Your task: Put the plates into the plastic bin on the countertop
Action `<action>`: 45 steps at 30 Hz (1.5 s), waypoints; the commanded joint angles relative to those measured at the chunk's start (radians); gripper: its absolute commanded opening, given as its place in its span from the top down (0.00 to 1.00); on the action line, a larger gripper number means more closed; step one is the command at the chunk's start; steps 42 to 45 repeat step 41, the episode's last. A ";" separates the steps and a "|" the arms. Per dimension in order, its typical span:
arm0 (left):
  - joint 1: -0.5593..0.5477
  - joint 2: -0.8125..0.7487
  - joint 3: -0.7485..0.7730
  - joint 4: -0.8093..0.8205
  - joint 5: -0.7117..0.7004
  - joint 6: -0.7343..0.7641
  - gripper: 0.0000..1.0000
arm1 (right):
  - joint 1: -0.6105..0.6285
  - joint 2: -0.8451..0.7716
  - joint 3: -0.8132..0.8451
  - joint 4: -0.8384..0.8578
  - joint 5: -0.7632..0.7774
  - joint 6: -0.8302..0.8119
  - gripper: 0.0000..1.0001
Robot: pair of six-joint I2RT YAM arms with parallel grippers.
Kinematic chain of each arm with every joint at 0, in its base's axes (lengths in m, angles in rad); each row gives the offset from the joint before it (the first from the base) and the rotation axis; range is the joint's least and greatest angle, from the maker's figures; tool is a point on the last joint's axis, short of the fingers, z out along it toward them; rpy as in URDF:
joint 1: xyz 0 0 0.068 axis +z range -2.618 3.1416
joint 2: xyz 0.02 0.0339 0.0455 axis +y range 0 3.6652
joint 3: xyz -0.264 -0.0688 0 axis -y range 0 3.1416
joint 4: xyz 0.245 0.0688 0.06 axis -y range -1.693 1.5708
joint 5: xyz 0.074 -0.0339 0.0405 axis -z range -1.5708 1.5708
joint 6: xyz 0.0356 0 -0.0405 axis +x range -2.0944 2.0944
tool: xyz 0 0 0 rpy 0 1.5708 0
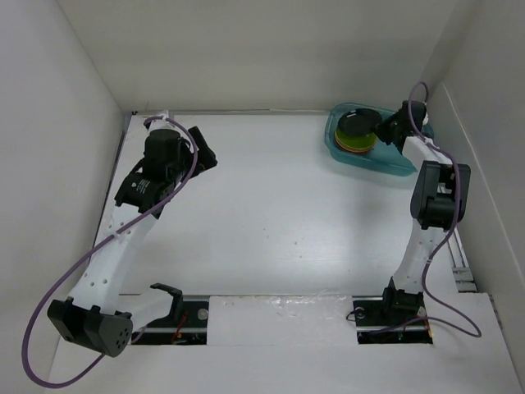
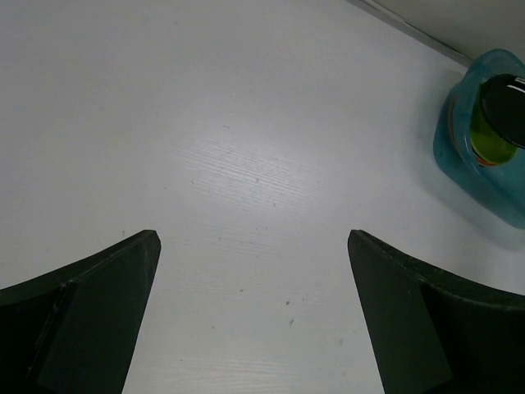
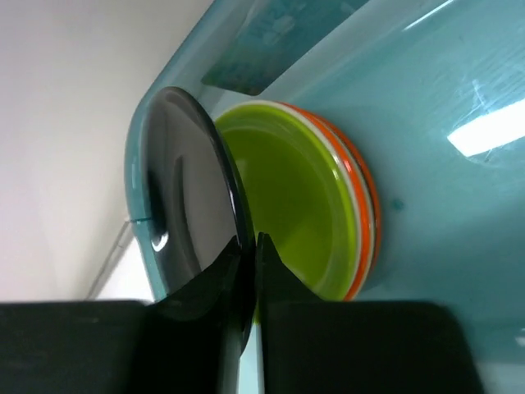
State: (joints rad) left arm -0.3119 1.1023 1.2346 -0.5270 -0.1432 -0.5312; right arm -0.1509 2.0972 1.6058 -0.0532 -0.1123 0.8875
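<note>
At the back right of the countertop [image 1: 287, 222] stands the teal plastic bin [image 1: 385, 167]. Inside it lies a stack of plates: a lime green plate [image 3: 287, 205] on top, with cream and orange rims [image 3: 369, 205] under it. My right gripper [image 3: 253, 242] is shut on the rim of a black plate [image 3: 184, 189], which is tilted just above that stack. From above, the right gripper [image 1: 392, 130] reaches into the bin beside the black plate [image 1: 358, 125]. My left gripper [image 1: 207, 152] hovers at the back left, open and holding nothing. Its view shows the left gripper [image 2: 250, 238] over bare countertop.
White walls close in the countertop on the left, back and right. The bin [image 2: 459, 156] sits near the right wall, which leaves little room around the right arm. A metal rail with both arm bases [image 1: 394, 316] runs along the near edge.
</note>
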 commanded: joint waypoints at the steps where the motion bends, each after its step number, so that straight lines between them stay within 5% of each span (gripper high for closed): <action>1: 0.004 -0.015 -0.001 0.012 -0.003 0.020 0.00 | 0.001 -0.031 0.020 0.044 0.011 0.010 0.80; 3: 0.004 -0.015 -0.001 0.012 -0.002 0.020 0.00 | 0.001 -0.040 0.011 0.044 0.011 0.010 0.37; 6: 0.004 -0.015 -0.001 0.012 -0.002 0.030 0.00 | 0.010 -0.117 -0.029 0.044 0.028 0.010 0.03; 12: 0.004 0.005 0.045 -0.008 -0.050 0.030 0.00 | 0.073 -0.380 -0.124 0.033 0.126 -0.047 0.00; 16: 0.004 0.033 0.082 -0.040 -0.059 0.030 0.00 | 0.109 -0.460 -0.090 -0.140 0.180 -0.099 0.00; 24: 0.004 0.044 0.281 -0.137 -0.226 0.065 0.00 | 0.368 -0.799 -0.194 -0.350 0.436 -0.235 0.00; 31: 0.004 -0.117 0.252 -0.100 -0.272 0.043 0.00 | 0.647 -1.156 -0.279 -0.479 0.585 -0.321 0.00; 40: -0.006 -0.436 0.112 -0.146 -0.406 0.025 0.00 | 0.746 -1.411 -0.279 -0.704 0.603 -0.349 0.00; 45: -0.006 -0.458 0.100 -0.159 -0.406 0.016 0.00 | 0.746 -1.422 -0.279 -0.705 0.603 -0.349 0.00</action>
